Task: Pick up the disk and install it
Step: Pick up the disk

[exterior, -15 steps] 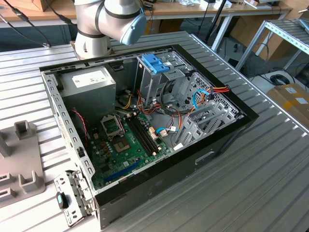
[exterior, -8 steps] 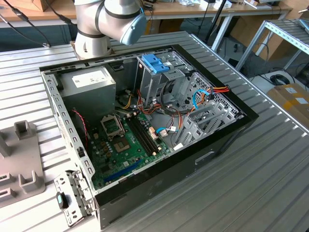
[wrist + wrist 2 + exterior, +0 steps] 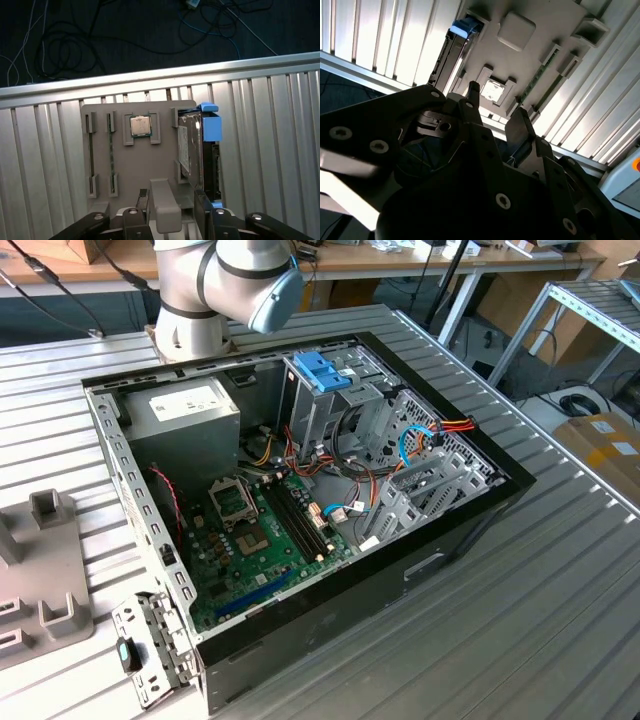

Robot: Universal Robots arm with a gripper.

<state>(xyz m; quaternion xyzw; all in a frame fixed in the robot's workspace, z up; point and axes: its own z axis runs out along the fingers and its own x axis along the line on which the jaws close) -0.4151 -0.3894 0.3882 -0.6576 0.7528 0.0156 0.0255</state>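
The disk [image 3: 186,145] stands on edge in a slot at one side of a grey fixture tray [image 3: 105,150], its blue plastic frame [image 3: 212,125] along the outer side. In the second wrist view the disk [image 3: 447,55] is a dark slab with a blue end. My gripper [image 3: 171,200] hovers above the tray, open, with nothing between its black fingers [image 3: 142,199]. In the second wrist view my gripper [image 3: 496,107] is apart from the disk, with its fingertips over the tray's middle.
A processor chip [image 3: 140,125] and memory sticks [image 3: 111,155] also sit in the tray. An open computer case [image 3: 440,550] lies on the ribbed metal table [image 3: 540,620], with a blue latch [image 3: 322,370] on its drive cage and a grey power supply box [image 3: 190,410].
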